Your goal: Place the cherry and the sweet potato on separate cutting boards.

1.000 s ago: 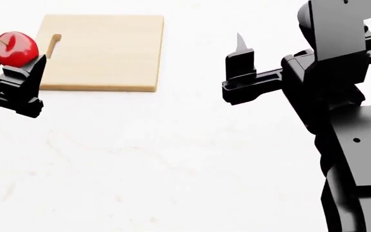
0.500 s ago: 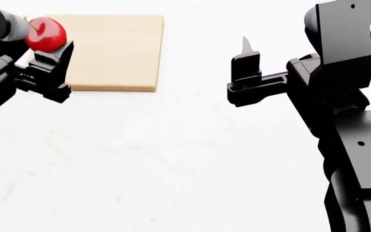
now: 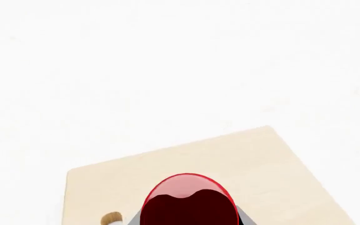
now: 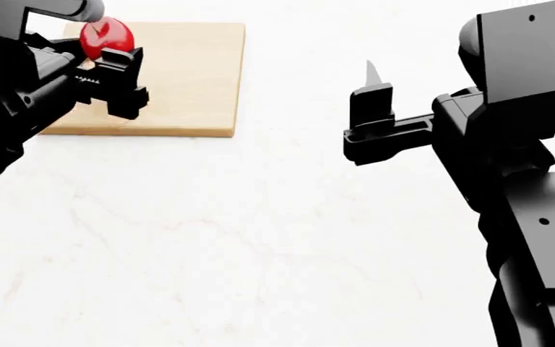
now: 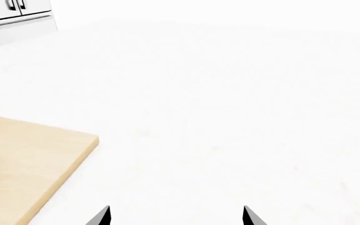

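My left gripper [image 4: 113, 61] clamps the cherry [image 4: 105, 36] above the board [image 4: 186, 79]; I should lower before releasing.

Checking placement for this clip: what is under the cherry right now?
The cherry, held in the left gripper, is over the wooden cutting board. The gripper hides its underside, so contact with the board cannot be seen.

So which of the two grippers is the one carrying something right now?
The left gripper: it is shut on the cherry above the cutting board. The right gripper is open, holding nothing.
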{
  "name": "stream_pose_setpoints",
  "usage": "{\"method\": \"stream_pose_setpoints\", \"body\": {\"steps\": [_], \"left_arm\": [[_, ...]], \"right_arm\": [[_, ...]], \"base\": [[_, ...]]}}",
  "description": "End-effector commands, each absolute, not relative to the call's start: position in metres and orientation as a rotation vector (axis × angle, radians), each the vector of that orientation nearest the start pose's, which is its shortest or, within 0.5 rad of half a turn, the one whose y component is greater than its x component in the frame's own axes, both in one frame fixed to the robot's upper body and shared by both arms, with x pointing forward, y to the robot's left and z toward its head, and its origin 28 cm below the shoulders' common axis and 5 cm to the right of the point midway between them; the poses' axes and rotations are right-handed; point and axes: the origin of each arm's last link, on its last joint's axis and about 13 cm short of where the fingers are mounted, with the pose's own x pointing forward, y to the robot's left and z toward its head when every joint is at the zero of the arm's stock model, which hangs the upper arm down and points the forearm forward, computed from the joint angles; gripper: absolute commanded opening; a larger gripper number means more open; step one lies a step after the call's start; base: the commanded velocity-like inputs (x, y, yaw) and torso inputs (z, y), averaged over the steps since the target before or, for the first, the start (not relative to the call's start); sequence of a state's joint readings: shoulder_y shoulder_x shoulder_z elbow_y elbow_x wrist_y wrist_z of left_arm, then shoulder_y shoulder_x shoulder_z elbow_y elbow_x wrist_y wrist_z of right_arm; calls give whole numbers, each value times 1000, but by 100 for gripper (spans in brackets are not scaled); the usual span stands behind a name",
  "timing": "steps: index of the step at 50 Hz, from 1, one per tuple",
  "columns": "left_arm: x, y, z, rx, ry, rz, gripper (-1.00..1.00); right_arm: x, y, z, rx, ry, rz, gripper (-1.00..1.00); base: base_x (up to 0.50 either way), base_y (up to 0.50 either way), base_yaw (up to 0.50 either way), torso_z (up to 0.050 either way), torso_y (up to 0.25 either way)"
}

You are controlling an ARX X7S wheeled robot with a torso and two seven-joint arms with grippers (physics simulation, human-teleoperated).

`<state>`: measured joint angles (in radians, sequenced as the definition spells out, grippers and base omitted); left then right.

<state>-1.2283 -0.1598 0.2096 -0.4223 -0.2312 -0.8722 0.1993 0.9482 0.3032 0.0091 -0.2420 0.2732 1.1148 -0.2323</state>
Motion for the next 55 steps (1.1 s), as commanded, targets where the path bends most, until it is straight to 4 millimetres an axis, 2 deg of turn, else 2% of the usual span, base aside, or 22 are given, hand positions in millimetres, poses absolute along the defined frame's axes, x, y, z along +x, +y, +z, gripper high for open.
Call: {"method": "stream_pose_setpoints", "body": {"steps": [1, 6, 25, 26, 34, 55], "left_arm": [[410, 222, 263, 96, 132, -263, -100], [417, 222, 259, 92, 156, -261, -100], [413, 215, 257, 96, 170, -300, -100], [412, 215, 258, 94, 169, -302, 100], [410, 214, 264, 76, 164, -313, 100], [394, 213, 296, 71, 93, -312, 100]], "right_arm": [[315, -160, 262, -89, -60, 255, 100], [316, -160, 262, -90, -57, 255, 100], [316, -159, 265, -78, -34, 245, 100], [316, -159, 265, -78, -34, 244, 100], [316, -159, 264, -77, -29, 248, 100], [314, -158, 271, -76, -40, 256, 100]], "base": [[0, 0, 0, 0, 0], [0, 0, 0, 0, 0], [0, 0, 0, 0, 0], [0, 0, 0, 0, 0], [0, 0, 0, 0, 0], [0, 0, 0, 0, 0]]}}
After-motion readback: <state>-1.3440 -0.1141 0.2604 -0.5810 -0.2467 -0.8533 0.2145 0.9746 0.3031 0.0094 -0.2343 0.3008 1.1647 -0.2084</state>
